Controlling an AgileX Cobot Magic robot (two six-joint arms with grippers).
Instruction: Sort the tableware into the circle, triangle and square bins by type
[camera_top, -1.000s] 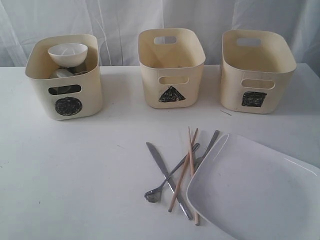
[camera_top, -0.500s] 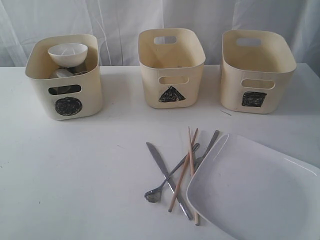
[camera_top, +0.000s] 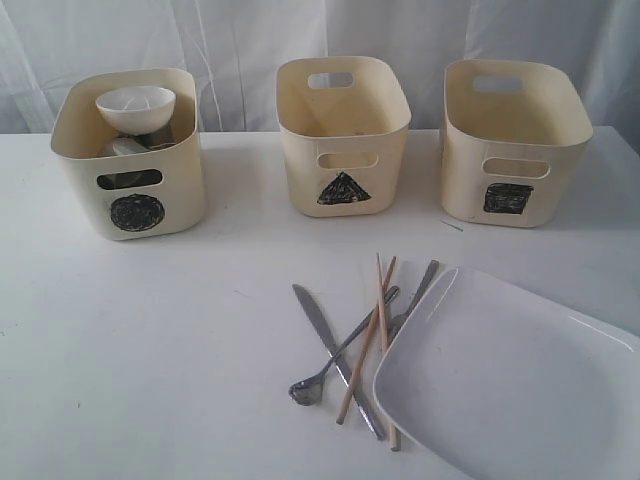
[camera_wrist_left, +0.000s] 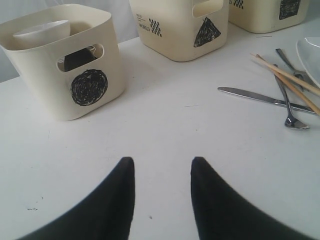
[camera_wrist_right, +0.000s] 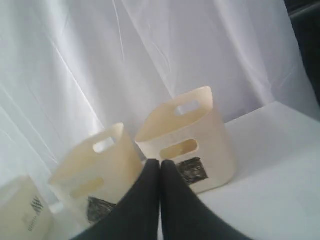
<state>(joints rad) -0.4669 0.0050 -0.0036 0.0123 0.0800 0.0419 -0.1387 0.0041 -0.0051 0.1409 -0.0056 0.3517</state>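
Three cream bins stand in a row at the back: circle bin (camera_top: 130, 150), triangle bin (camera_top: 343, 135), square bin (camera_top: 515, 140). A white bowl (camera_top: 136, 107) sits on top of other ware inside the circle bin. On the table in front lie a steel knife (camera_top: 335, 355), a steel utensil (camera_top: 340, 348) with its head near the front, crossed wooden chopsticks (camera_top: 375, 325) and a large white plate (camera_top: 510, 385). Neither arm shows in the exterior view. My left gripper (camera_wrist_left: 162, 167) is open over bare table, near the circle bin (camera_wrist_left: 75, 60). My right gripper (camera_wrist_right: 160, 165) is shut and empty, facing the square bin (camera_wrist_right: 192, 145).
A white curtain (camera_top: 250, 40) hangs behind the bins. The plate overlaps the cutlery pile's right side, and another steel handle (camera_top: 420, 290) pokes out from under its rim. The white table (camera_top: 150, 340) stretches wide at front left.
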